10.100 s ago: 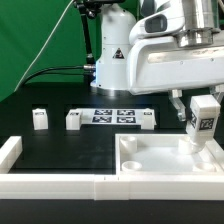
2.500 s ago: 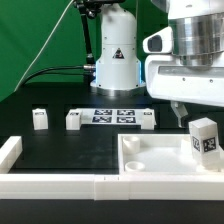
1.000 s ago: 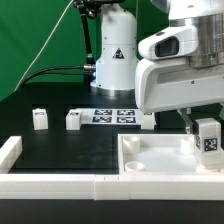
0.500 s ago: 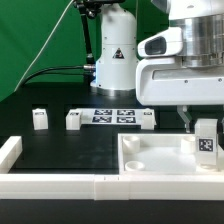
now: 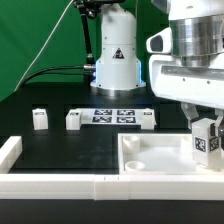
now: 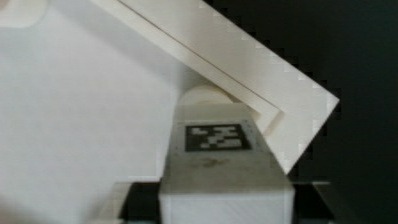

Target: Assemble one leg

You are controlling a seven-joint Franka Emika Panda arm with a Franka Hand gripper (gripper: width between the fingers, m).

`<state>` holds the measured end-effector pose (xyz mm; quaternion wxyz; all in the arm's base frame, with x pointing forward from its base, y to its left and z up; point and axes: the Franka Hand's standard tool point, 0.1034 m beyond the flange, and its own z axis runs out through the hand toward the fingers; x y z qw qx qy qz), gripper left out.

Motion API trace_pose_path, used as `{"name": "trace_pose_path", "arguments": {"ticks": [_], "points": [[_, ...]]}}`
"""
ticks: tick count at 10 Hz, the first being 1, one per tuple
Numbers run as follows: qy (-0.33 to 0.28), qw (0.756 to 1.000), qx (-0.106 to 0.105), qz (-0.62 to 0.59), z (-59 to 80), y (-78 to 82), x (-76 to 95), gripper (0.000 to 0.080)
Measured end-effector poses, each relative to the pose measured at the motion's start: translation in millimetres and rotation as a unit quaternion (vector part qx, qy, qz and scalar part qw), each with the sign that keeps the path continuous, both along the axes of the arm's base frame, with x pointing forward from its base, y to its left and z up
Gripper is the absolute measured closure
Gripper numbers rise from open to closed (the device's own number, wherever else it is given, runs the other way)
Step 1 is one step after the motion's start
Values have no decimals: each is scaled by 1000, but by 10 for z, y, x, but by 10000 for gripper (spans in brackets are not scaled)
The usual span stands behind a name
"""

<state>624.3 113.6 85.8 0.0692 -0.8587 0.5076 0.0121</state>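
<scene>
The leg (image 5: pixel 208 143), a small white post with a black-and-white tag, stands upright in the near corner of the white square panel (image 5: pixel 155 160), at the exterior view's right. My gripper (image 5: pixel 205 130) comes down over it from above. In the wrist view the leg (image 6: pixel 221 150) sits between the two black fingers (image 6: pixel 143 203), which press on both its sides, and its far end meets the corner of the panel (image 6: pixel 89 110). The gripper (image 6: pixel 228 204) is shut on the leg.
Three more legs (image 5: pixel 40 119) (image 5: pixel 74 120) (image 5: pixel 147 120) stand in a row on the black table by the marker board (image 5: pixel 112 115). A long white rail (image 5: pixel 55 184) runs along the front edge, with a short rail end (image 5: pixel 10 151) at the exterior view's left.
At 2.5 s ago the leg stood in the panel corner with the gripper above it. The gripper has come down, now shut on it, and the wrist has turned since.
</scene>
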Motion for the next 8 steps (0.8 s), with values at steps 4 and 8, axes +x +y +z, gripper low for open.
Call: {"name": "trace_pose_path", "arguments": {"ticks": [4, 8], "points": [[8, 998, 5, -60, 0, -3, 1, 478], [-10, 997, -2, 73, 0, 5, 0, 163]]}}
